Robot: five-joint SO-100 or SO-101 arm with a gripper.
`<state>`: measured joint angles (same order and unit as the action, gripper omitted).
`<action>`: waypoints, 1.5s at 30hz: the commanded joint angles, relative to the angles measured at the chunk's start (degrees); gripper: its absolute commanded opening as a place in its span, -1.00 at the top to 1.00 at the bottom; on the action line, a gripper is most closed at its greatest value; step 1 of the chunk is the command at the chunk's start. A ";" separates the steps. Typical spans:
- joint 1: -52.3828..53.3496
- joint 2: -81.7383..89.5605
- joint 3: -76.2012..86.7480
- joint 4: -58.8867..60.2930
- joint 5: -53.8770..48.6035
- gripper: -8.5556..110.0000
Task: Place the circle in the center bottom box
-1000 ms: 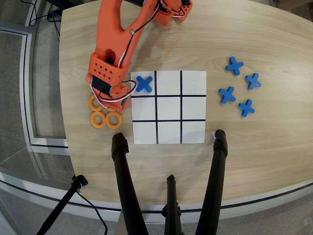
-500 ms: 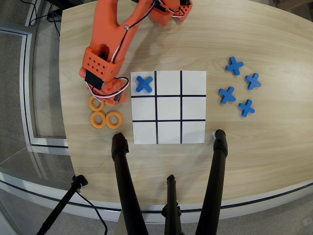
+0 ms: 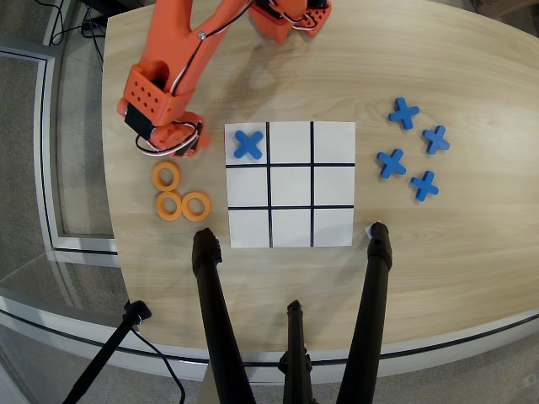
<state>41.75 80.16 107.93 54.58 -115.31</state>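
Note:
Three orange foam rings lie on the wood table left of the grid sheet: one [image 3: 166, 175] just below my gripper and two side by side [image 3: 169, 204] [image 3: 196, 205]. A fourth ring is not visible. My orange gripper [image 3: 171, 145] hangs over the table just above the top ring, left of the grid; the wrist hides its jaws, so I cannot tell whether it holds anything. The grid sheet [image 3: 290, 244] has a blue X [image 3: 248, 144] in its upper left cell. The middle cell of that row [image 3: 290, 143] is bare white.
Several loose blue X pieces [image 3: 413, 150] lie right of the grid. Black tripod legs [image 3: 215, 320] [image 3: 370, 311] reach over the table's near edge below the grid. The arm's base [image 3: 290, 17] stands at the far edge.

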 commanded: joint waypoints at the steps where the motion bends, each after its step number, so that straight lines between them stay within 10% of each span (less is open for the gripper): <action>1: 1.85 0.00 -0.44 0.88 -2.11 0.60; 29: 8.09 4.83 -3.60 13.01 -9.05 0.86; 36: 0.18 12.48 -21.27 36.65 0.88 0.86; 45: -22.32 32.08 -10.99 31.03 21.53 0.86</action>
<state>25.75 104.68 92.20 89.47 -99.84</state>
